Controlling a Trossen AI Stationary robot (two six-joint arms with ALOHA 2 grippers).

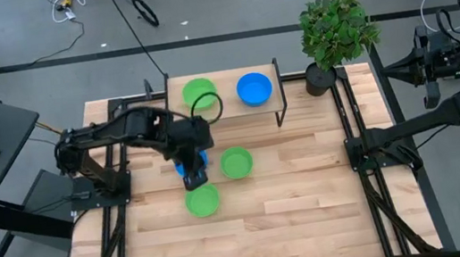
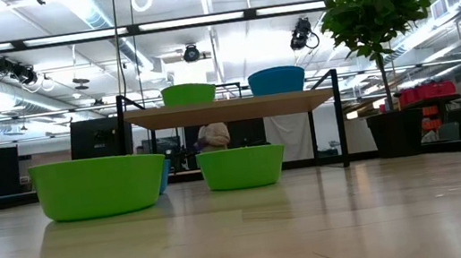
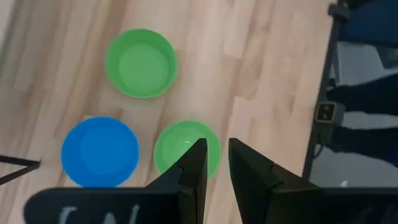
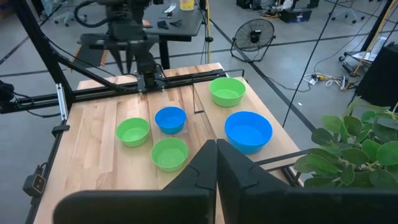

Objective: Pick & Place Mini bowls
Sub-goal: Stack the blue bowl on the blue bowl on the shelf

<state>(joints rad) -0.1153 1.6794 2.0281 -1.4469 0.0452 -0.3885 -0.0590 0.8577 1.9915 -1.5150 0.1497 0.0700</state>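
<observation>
While the left pincer (image 1: 196, 182) hovers narrowly parted, empty, over the near green bowl (image 1: 202, 202) | right pincer (image 4: 216, 149) closed, parked off worktop (image 1: 312, 198)

Potted plant (image 1: 338, 30) at the far right corner of a light wooden table (image 1: 312, 198), beside a small raised shelf (image 1: 226, 111) on black legs.

high: straight down over the whole table (image 1: 312, 198) | low: at tabletop level, facing the shelf (image 2: 232, 108), close to a green bowl (image 2: 98, 185) | left wrist: looks down, close above bowls beside the shelf | right wrist: from the table's right side near the plant (image 4: 354, 149), facing the left arm | all four share the bowls
</observation>
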